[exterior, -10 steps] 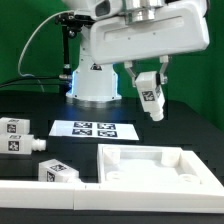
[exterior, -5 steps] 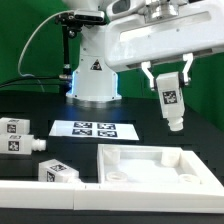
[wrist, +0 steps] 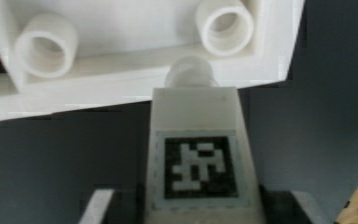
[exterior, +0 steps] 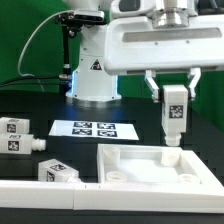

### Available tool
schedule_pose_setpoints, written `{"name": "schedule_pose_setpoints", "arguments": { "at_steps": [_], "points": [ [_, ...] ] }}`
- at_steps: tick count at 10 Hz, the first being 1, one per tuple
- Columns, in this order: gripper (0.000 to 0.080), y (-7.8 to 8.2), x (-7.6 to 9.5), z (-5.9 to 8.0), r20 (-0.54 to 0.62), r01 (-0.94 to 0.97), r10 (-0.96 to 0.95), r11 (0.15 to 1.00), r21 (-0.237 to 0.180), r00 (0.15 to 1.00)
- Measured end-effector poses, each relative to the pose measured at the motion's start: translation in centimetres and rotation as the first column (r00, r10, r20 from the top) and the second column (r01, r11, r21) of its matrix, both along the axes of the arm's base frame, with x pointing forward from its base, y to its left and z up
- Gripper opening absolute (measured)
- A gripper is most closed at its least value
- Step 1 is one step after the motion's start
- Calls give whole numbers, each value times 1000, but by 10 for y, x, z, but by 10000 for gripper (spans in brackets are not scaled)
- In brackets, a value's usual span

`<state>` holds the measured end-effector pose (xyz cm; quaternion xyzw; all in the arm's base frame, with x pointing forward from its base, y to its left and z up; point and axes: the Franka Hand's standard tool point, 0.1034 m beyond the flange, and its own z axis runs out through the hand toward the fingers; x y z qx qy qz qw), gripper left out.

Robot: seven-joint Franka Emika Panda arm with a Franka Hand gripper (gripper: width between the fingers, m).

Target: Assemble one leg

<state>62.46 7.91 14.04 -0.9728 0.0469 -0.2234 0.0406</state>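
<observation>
One stubby, smooth white plastic leg [exterior: 174,115], square-tagged, round-tipped.

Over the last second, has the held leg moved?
Yes. The leg has shifted toward the exterior view's right and turned upright, away from the marker board.

Clear air btwn leg [exterior: 174,117] tip & panel [exterior: 130,150] below; spare legs [exterior: 17,135] well off at the exterior view's left.

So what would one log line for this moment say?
gripper: shut on leg | leg: upright, airborne, over panel edge | seated: not yet | other legs: on table
</observation>
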Motion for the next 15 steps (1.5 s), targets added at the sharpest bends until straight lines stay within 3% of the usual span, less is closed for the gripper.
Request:
{"name": "schedule_pose_setpoints", "arguments": {
  "at_steps": [5,9,13,15],
  "points": [
    [287,0,0,0,10,2,-2,1000,0,1000],
    [287,23,-3,-11,26,-74,75,996,-46,997],
    [287,21,-4,-13,23,-70,71,996,-46,997],
    [287,21,-4,-26,29,-82,84,994,-67,996]
  ]
}}
